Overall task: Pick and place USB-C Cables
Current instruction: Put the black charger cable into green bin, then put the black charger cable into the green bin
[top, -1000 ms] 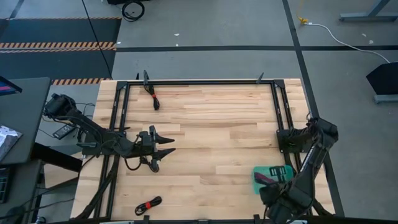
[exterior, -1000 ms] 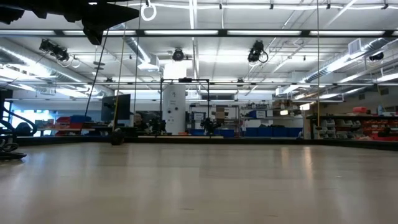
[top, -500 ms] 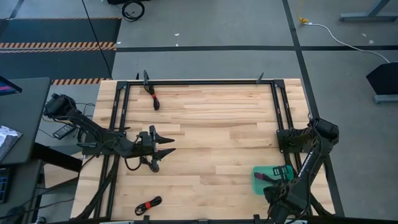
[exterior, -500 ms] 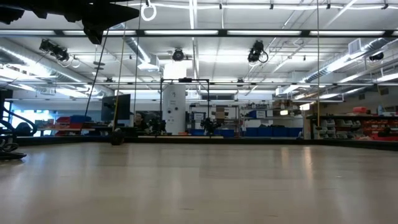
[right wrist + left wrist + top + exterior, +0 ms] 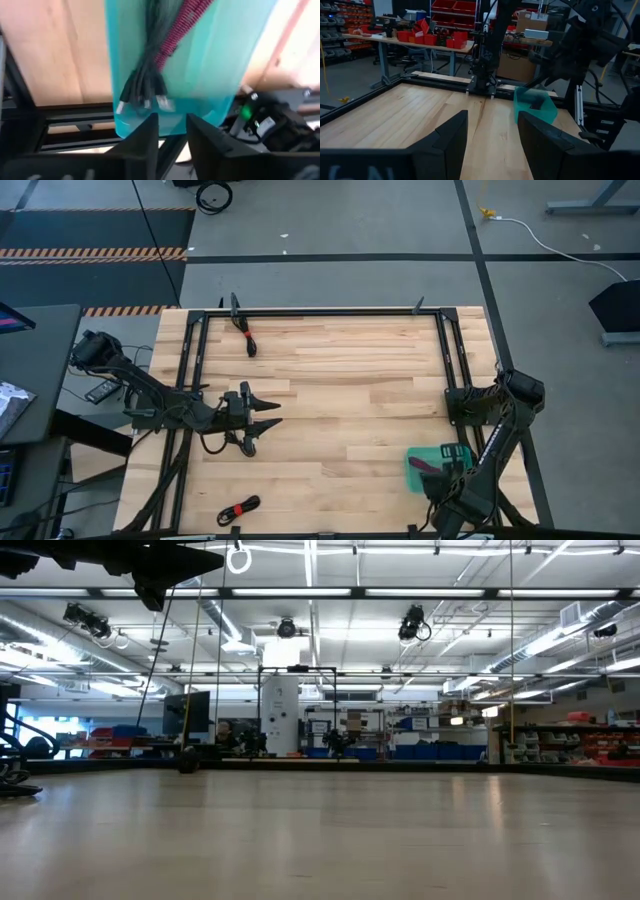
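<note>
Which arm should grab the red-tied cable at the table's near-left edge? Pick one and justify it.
Left. The left pincer is open and empty on the cable's side of the table. The right pincer is over the teal tray at the opposite side.

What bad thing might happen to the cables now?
The right gripper hangs open just above the teal tray, which sits near the table's edge; a bump might nudge it off. Two cables, one near the back rail and one at the front edge, remain outside and could be missed.
</note>
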